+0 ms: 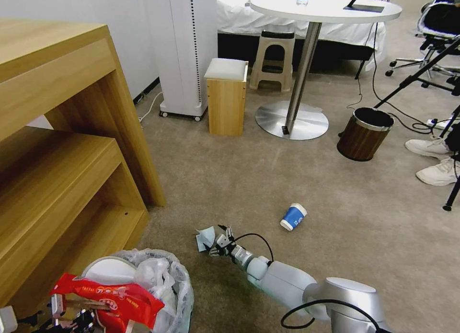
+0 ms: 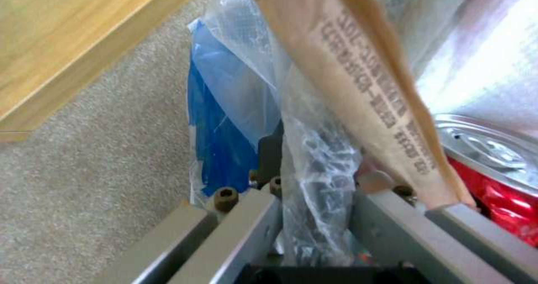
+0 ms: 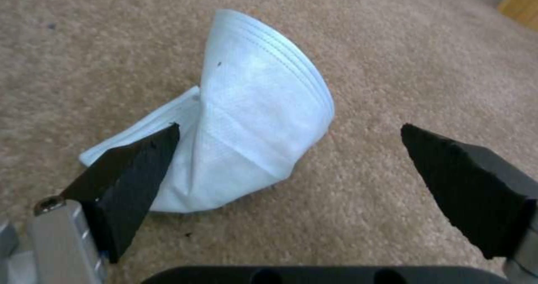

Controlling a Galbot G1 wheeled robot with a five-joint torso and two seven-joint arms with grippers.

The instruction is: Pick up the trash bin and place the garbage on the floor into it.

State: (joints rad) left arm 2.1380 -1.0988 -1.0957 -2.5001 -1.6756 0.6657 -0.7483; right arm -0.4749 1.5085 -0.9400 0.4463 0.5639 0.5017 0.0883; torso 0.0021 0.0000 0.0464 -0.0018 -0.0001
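The right hand (image 3: 291, 166) sits low over the floor (image 1: 268, 179), fingers spread wide around a crumpled pale blue tissue (image 3: 252, 128). A blue paper cup (image 1: 293, 216) lies nearby. The left hand (image 2: 314, 216) grips the trash bin (image 1: 177, 285) rim, with a red wrapper (image 1: 115, 297) inside.

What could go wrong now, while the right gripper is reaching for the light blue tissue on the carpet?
The right gripper is open with the tissue near one finger, not centred, so closing may only push it. The trash bin, held by the left gripper, looks full; its red wrapper might fall out.
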